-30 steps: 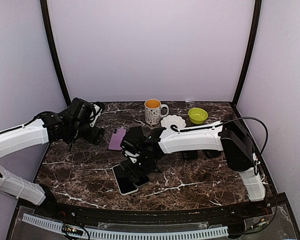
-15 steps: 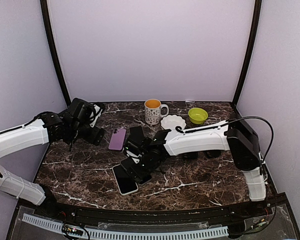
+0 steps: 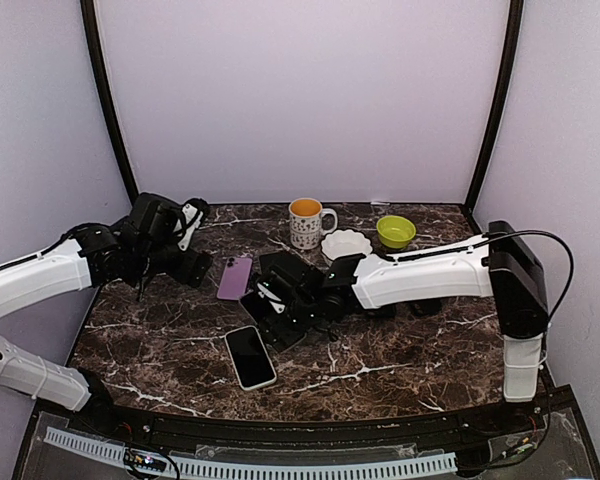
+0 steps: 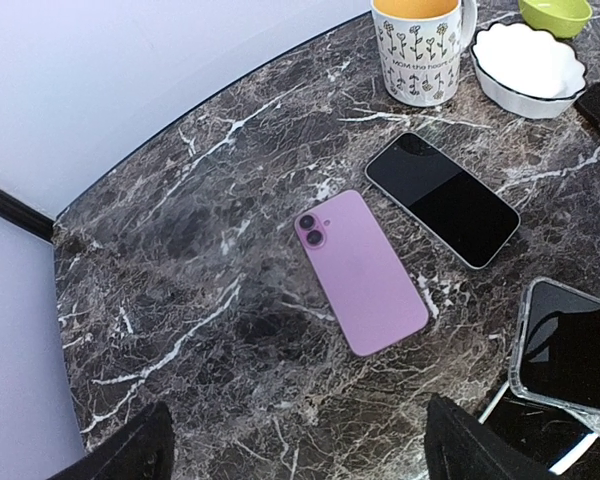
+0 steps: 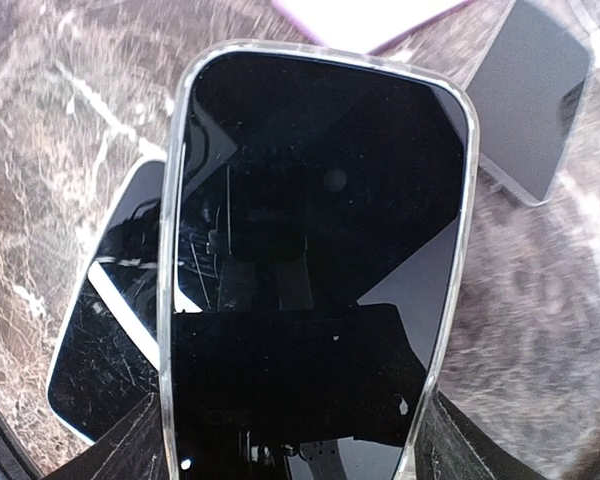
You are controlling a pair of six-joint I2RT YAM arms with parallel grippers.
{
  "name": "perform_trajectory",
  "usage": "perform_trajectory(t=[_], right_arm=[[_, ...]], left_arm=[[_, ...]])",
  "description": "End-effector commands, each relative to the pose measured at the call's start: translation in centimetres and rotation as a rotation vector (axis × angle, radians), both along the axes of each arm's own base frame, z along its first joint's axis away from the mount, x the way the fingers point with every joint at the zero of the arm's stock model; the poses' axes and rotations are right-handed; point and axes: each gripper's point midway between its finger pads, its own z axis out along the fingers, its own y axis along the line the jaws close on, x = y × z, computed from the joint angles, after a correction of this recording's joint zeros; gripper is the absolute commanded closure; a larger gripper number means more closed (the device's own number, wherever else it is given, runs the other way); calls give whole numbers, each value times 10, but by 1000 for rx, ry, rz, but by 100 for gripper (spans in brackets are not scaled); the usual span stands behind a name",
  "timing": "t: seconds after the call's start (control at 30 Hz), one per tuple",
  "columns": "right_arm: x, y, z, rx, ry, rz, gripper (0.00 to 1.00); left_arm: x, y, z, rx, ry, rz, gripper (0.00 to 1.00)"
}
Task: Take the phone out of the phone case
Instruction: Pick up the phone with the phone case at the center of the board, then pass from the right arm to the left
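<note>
A black phone in a clear case (image 5: 310,250) fills the right wrist view. My right gripper (image 5: 290,450) is shut on its near end and holds it tilted above the table, near the middle of the top view (image 3: 285,318). The cased phone also shows at the right edge of the left wrist view (image 4: 570,345). My left gripper (image 4: 300,440) is open and empty, hovering over bare marble at the left (image 3: 192,268), just short of a purple phone (image 4: 360,270) lying face down.
A white-edged phone (image 3: 250,356) lies face up in front of the right gripper. A bare black phone (image 4: 442,198) lies beside the purple one. A flowered mug (image 3: 311,222), a white dish (image 3: 346,243) and a green bowl (image 3: 396,231) stand at the back.
My right gripper has lifted the cased phone up and back, away from the white-edged phone, which now lies uncovered. The right arm has swung out to the right. The left arm barely moved.
</note>
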Motion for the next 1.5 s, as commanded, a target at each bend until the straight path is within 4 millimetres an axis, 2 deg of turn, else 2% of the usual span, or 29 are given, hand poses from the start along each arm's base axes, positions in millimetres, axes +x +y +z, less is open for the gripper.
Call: perform_trajectory(t=[0.0, 0.17, 0.33, 0.5, 0.6, 0.83, 1.03, 1.17, 1.33, 1.47], right_arm=[[23, 14, 65, 150, -205, -29, 71], [38, 9, 93, 177, -329, -55, 74], [49, 1, 117, 188, -443, -79, 85], [54, -5, 140, 211, -532, -77, 100], [58, -10, 155, 225, -588, -90, 100], [58, -23, 189, 292, -679, -106, 100], [55, -25, 213, 349, -695, -85, 100], [38, -21, 230, 443, -693, 3, 100], [16, -28, 253, 574, -732, 92, 100], [15, -26, 259, 579, -738, 108, 100]], left_arm=[[-2, -6, 16, -98, -27, -15, 11], [-4, -19, 42, -238, -56, -62, 12], [-7, -28, 68, -360, -65, -93, 13], [-19, -52, 103, -541, -43, -201, 15], [-28, -67, 120, -639, -9, -270, 17], [-37, -81, 159, -780, 25, -374, 23], [-36, -86, 167, -861, 75, -421, 25], [-41, -95, 171, -919, 139, -492, 30], [-53, -106, 178, -982, 202, -580, 37], [-57, -113, 181, -1022, 250, -621, 44]])
